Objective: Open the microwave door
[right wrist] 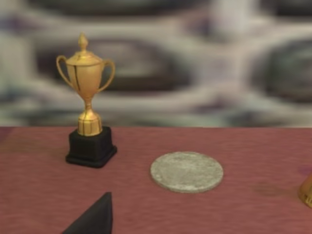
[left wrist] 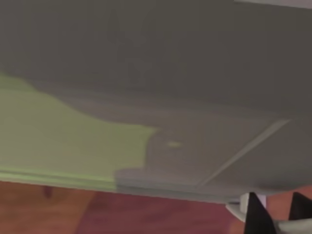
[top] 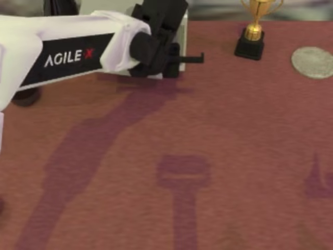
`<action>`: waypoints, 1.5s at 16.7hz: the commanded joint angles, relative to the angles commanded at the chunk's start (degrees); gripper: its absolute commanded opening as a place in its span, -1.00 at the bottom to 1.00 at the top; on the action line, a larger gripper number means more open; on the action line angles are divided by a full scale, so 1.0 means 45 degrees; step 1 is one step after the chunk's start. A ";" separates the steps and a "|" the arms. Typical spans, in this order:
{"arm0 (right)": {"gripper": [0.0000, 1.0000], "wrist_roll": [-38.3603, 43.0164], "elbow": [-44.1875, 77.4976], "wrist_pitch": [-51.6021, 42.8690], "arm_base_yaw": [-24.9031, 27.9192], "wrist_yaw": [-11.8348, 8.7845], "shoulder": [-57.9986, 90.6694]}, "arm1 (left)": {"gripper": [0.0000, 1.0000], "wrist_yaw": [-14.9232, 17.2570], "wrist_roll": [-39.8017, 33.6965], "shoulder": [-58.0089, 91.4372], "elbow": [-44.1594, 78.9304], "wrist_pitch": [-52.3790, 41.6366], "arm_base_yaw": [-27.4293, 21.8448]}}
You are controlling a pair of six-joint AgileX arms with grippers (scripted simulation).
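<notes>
Nearest the overhead camera, the white left arm reaches across the table's far left, its black left gripper (top: 174, 54) pressed against the microwave (top: 182, 31), of which only a light-grey corner shows beside the wrist. From the left wrist view, only the green and grey outer front is seen, so the microwave door (left wrist: 280, 225) appears still shut; a pale edge between the dark fingertips (left wrist: 256, 214) is probably that door's rim, though the view is too close to be sure. Fingers stand slightly apart, seemingly clamped on this edge. Remaining: pulling the door open, judging by the arm's position close to the cabinet. Right gripper (right wrist: 95, 219) hangs parked, facing a gold trophy (right wrist: 87, 112) and a grey disc (right wrist: 186, 171).
</notes>
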 joint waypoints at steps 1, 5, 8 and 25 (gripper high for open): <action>1.00 0.0000 0.0000 0.0000 0.0000 0.0000 0.0000 | -1.00 0.0062 0.0119 -0.0063 -0.0152 0.0062 0.0020; 1.00 0.0000 0.0000 0.0000 0.0000 0.0000 0.0000 | -1.00 0.0100 0.0186 -0.0089 -0.0258 0.0083 0.0045; 1.00 0.0000 0.0000 0.0000 0.0000 0.0000 0.0000 | -1.00 0.0100 0.0186 -0.0089 -0.0258 0.0083 0.0045; 1.00 0.0000 0.0000 0.0000 0.0000 0.0000 0.0000 | -1.00 0.0100 0.0186 -0.0089 -0.0258 0.0083 0.0045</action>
